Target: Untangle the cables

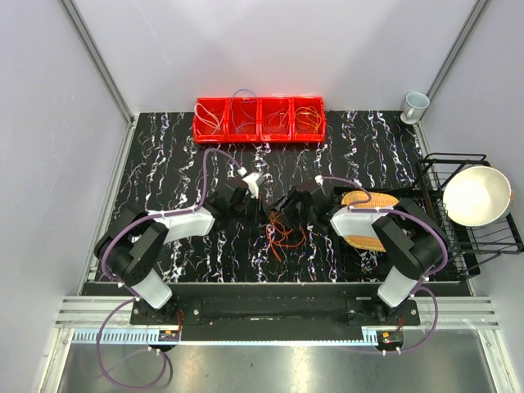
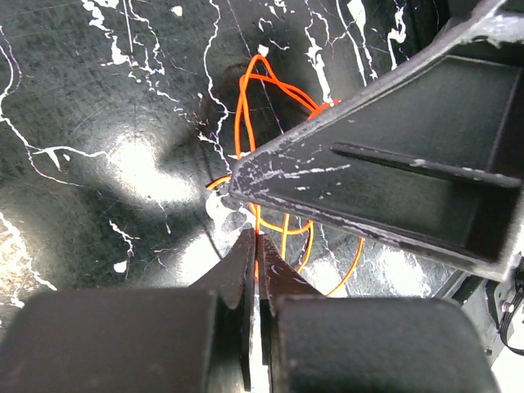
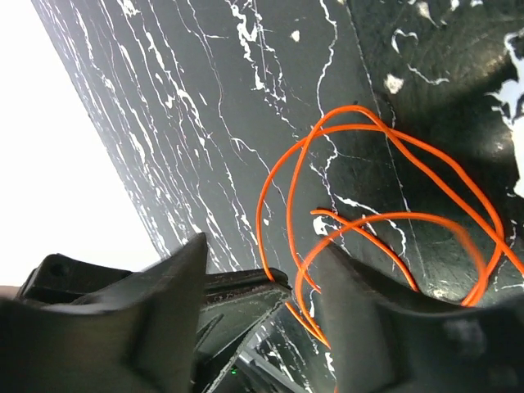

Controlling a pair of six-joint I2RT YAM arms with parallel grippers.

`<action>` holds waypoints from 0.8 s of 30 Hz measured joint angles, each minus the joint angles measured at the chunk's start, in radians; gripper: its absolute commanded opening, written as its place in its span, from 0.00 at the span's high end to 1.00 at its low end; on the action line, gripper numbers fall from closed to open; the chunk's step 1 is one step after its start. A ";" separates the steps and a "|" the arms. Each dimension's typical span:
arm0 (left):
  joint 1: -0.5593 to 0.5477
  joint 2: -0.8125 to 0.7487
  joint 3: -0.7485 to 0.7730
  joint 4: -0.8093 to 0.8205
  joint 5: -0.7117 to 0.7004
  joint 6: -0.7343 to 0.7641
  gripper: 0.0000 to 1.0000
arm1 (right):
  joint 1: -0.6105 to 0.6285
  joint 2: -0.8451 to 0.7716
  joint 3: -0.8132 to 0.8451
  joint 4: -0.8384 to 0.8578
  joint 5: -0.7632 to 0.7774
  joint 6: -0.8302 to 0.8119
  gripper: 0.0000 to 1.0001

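Note:
The cables (image 1: 283, 236) lie as a small orange and red tangle on the black marbled table between the two arms. In the left wrist view my left gripper (image 2: 259, 239) is shut on one orange strand, and orange loops (image 2: 262, 90) run away from its tips. Seen from above, the left gripper (image 1: 260, 211) sits at the tangle's upper left edge. My right gripper (image 3: 262, 270) is open, with orange loops (image 3: 360, 172) passing between its fingers and the left gripper's tip showing in the gap. The right gripper (image 1: 286, 213) is just right of the left one.
Red bins (image 1: 259, 120) holding more thin cables stand at the table's back. A white cup (image 1: 415, 105) is at the back right. A black wire rack (image 1: 446, 164) with a white bowl (image 1: 476, 196) stands on the right, beside an orange woven mat (image 1: 368, 239).

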 measured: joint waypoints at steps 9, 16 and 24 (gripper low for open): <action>-0.009 0.000 -0.001 0.000 0.000 0.008 1.00 | -0.001 0.029 0.025 -0.006 0.010 -0.025 0.52; -0.011 0.000 -0.002 0.000 0.000 0.009 1.00 | -0.001 0.056 0.036 -0.039 0.019 -0.052 0.53; -0.014 0.000 -0.002 0.000 0.000 0.009 1.00 | -0.001 0.072 0.043 -0.050 0.024 -0.079 0.78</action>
